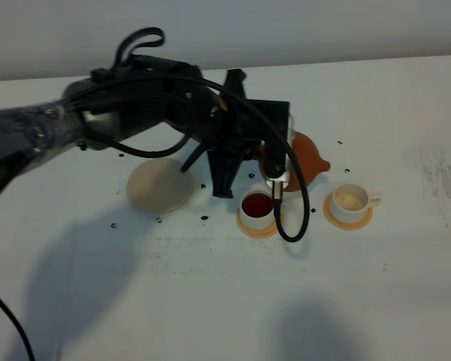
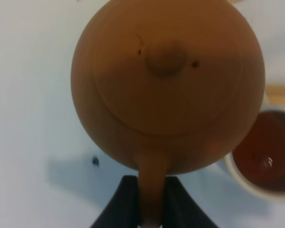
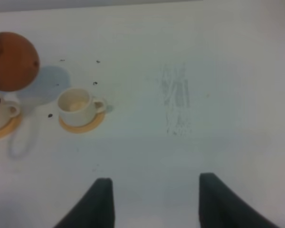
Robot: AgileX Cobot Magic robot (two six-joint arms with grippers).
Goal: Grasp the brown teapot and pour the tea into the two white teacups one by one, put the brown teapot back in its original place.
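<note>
Seen from the high camera, my left arm [image 1: 135,113] reaches across the middle and carries the brown teapot [image 1: 310,153] in the air, behind and between the full teacup [image 1: 257,207], dark with tea, and the pale teacup [image 1: 352,198], which looks empty. I judge the second pour is the step in hand. To do it well, I should bring the spout over the pale teacup's mouth before tipping, then tip slowly. The cream saucer [image 1: 160,185] lies bare on the other side of my arm, with open tabletop [image 1: 233,301] in front. In the left wrist view, my left fingers [image 2: 123,204] are clenched on the teapot's handle [image 2: 152,185]. The lid knob [image 2: 166,57] faces the camera and the full teacup sits just beside the body, so a careless swing could clip it. In the right wrist view, my right fingers [image 3: 100,204] stand released, holding nothing, well apart from both cups. Wide bare tabletop lies beyond the pale teacup, and the far edge is well behind.
</note>
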